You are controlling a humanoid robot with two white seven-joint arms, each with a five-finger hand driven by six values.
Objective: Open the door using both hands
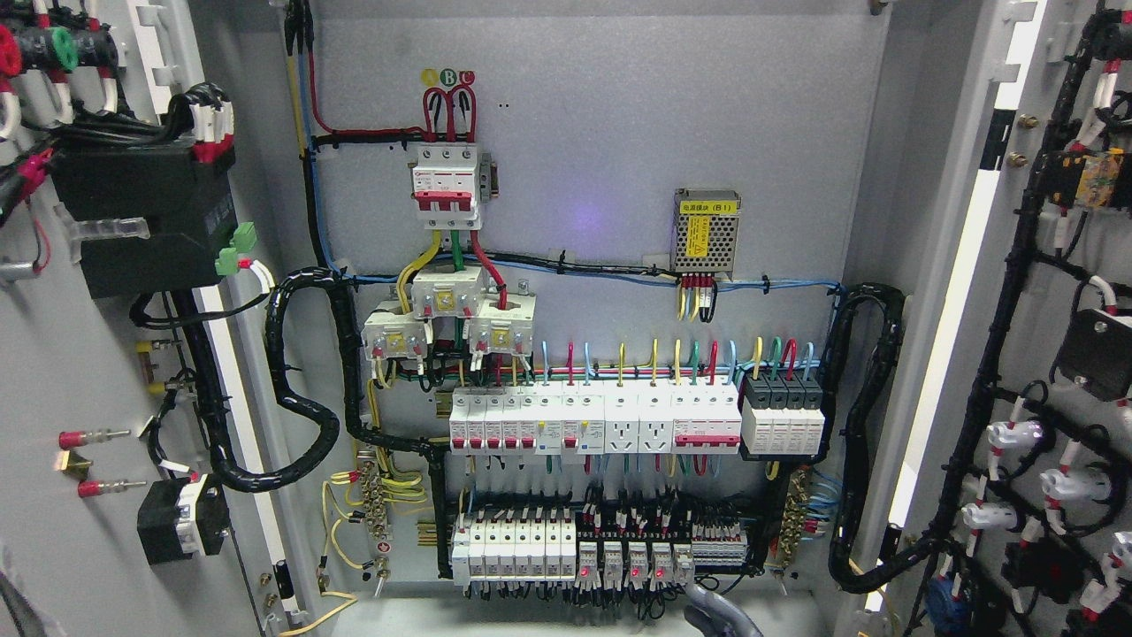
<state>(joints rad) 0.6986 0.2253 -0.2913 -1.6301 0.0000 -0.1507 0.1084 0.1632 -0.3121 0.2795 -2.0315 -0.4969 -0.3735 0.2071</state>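
Both doors of the grey electrical cabinet stand swung wide open. The left door (88, 398) shows its inner face with black boxes and wiring. The right door (1061, 354) shows a black wire harness and the backs of several lamps. Between them the back panel (619, 133) is fully exposed. A small grey rounded piece of my right hand (718, 615) pokes up at the bottom edge, right of the middle and below the lowest terminal row. It touches neither door, and its fingers are cut off by the picture's edge. My left hand does not show.
On the panel sit a red-and-white main breaker (447, 181), a perforated power supply (705, 232), a long breaker row (592, 423) and a lower terminal row (566, 548). Thick black cable looms (301, 398) curve toward each door's hinge side.
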